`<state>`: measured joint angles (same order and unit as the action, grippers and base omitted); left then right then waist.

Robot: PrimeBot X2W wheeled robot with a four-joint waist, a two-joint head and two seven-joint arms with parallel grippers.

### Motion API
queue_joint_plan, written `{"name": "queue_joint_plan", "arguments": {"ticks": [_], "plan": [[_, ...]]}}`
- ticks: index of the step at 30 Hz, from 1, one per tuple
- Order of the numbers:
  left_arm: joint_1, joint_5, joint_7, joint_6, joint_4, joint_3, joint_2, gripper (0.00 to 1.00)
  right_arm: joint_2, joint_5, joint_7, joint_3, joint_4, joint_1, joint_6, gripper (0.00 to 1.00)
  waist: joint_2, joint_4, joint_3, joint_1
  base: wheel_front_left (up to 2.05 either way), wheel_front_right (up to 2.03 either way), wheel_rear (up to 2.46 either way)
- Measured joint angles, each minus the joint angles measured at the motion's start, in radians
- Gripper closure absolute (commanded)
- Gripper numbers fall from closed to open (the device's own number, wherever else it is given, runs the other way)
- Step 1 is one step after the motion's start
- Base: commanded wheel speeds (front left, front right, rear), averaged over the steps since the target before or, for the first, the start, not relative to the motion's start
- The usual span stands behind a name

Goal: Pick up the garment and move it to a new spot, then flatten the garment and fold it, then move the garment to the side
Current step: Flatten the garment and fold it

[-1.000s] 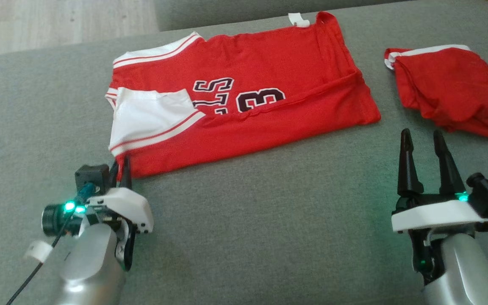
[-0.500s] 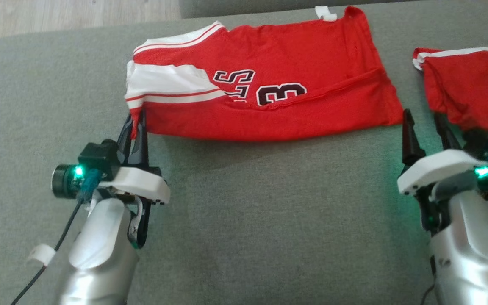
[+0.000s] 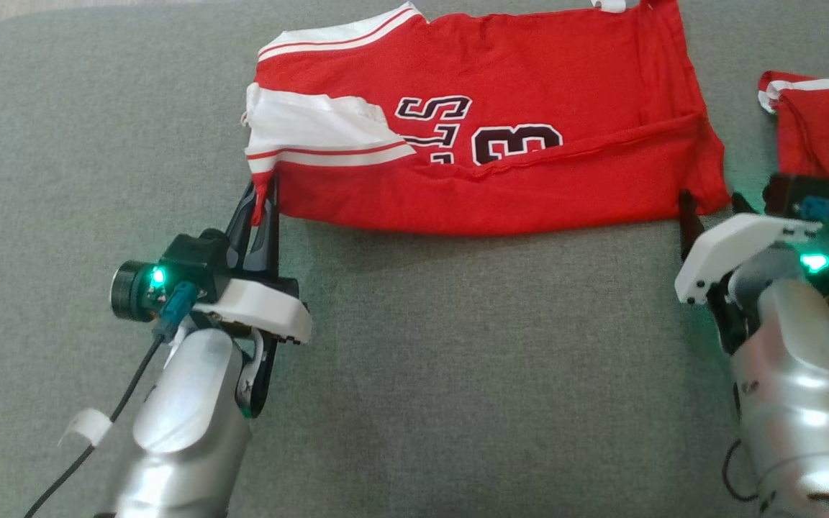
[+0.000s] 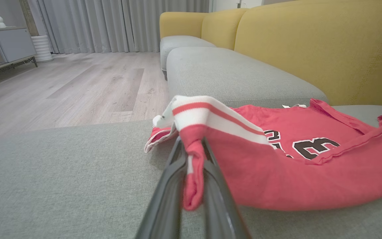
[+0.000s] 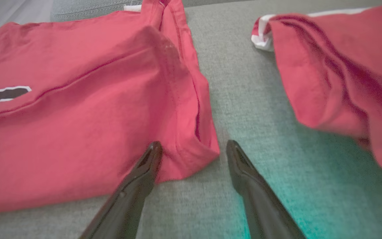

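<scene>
– Pinching what, the left hand (image 3: 265,198)?
– The garment (image 3: 529,194), by its near-left corner, clamped tight and now lifted off the sofa cushion (image 3: 458,374). The right hand (image 5: 193,144) has come down wide, straddling the near-right corner, so the fold looks ready to start.
– Any writing?
– An "S" and a "3"; the rest hides under the fold.

- A grey seat cushion (image 3: 458,374) spreads across the lower half of the head view.
- Yellow backrest (image 4: 310,43), upper right of the left wrist view.
- Pale wooden floor (image 4: 78,86), middle left.
- Grey curtains (image 4: 111,23), top left.
- Low cabinet (image 4: 12,43), upper left corner.
</scene>
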<state>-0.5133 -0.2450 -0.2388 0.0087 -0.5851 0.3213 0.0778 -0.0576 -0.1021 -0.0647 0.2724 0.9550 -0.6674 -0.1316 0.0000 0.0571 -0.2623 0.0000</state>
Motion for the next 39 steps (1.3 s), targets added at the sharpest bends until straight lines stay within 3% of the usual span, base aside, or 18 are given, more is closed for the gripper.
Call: {"name": "queue_joint_plan", "arguments": {"ticks": [1, 2, 10, 19, 28, 39], "plan": [[-0.001, 0.000, 0.000, 0.000, 0.000, 0.001, 0.000, 1.00, -0.002, -0.019, -0.005, 0.000, 0.010, -0.013, 0.000, 0.91, 0.0000, 0.001, 0.000, 0.0001, 0.00, 0.00, 0.00], [-0.002, 0.000, 0.000, 0.000, 0.000, 0.001, 0.000, 1.00, -0.003, -0.040, -0.006, -0.001, 0.018, -0.023, 0.000, 1.00, 0.0000, 0.001, 0.001, 0.0001, 0.00, 0.00, 0.00], [-0.002, 0.000, 0.002, 0.002, -0.020, 0.001, 0.005, 1.00, -0.030, -0.079, 0.044, -0.053, 0.044, -0.040, 0.000, 1.00, 0.0000, -0.014, 0.033, 0.0000, 0.00, 0.00, 0.00], [0.062, -0.003, 0.018, 0.012, -0.051, 0.007, 0.021, 1.00, -0.058, 0.063, 0.073, -0.158, -0.018, -0.019, 0.000, 1.00, 0.0000, -0.040, 0.121, -0.0001, 0.00, 0.00, 0.00], [0.184, -0.012, 0.074, 0.012, -0.026, 0.038, 0.044, 1.00, -0.049, 0.179, 0.001, -0.159, -0.230, 0.257, 0.000, 1.00, 0.0000, -0.051, 0.231, -0.0002, 0.00, 0.00, 0.00], [0.351, -0.028, 0.179, 0.026, 0.124, 0.073, 0.073, 1.00, 0.014, 0.210, -0.122, -0.077, -0.601, 0.609, 0.000, 1.00, 0.0000, -0.063, 0.287, -0.0002, 0.00, 0.00, 0.00]]}}
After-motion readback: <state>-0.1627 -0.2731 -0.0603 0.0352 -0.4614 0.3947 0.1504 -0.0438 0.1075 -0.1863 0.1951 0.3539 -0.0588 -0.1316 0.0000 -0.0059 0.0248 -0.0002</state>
